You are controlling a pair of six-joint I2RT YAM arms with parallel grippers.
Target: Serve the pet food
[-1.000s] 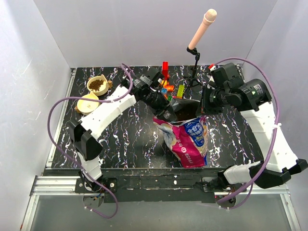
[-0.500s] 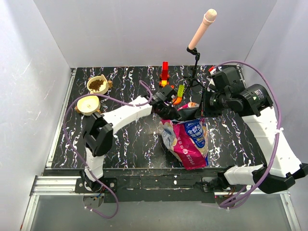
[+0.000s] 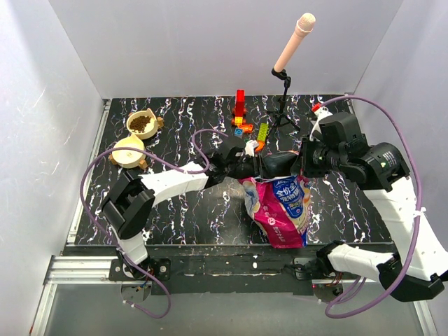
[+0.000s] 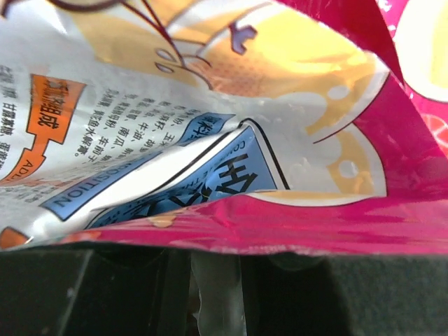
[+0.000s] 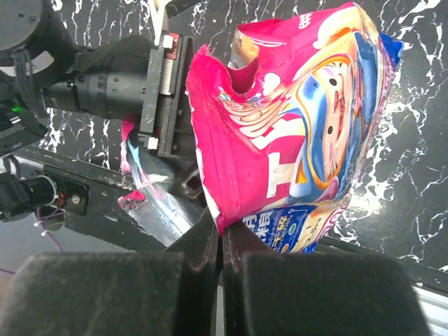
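1. The left gripper (image 4: 215,280) is clamping the top left edge of the pet food bag (image 3: 281,206). Its jaws are standing slightly apart, with a silvery strip of the bag's lining running between them. The magenta rim is lying right across the fingertips.
2. The right gripper (image 5: 220,234) is pinching the bag's magenta edge on the opposite side. Its jaws are pressing fully together on the foil.
3. The bag is stretching between the two grippers, mouth end up at them and body running from them toward the arm bases, over the black marbled table (image 3: 182,210). I cannot tell whether its lower end is touching the table.
4. The bag's mouth is showing only as a dark patch between the grippers; contents not discernible.
5. Kibble (image 3: 142,124) is sitting in a tan bowl (image 3: 143,135), well to the left of the left gripper and farther back. A second tan bowl (image 3: 128,150) is sitting just beside the first.
6. Toy blocks (image 3: 241,115) are lying just behind the left gripper. A microphone (image 3: 292,42) on a stand is rising behind the right gripper.
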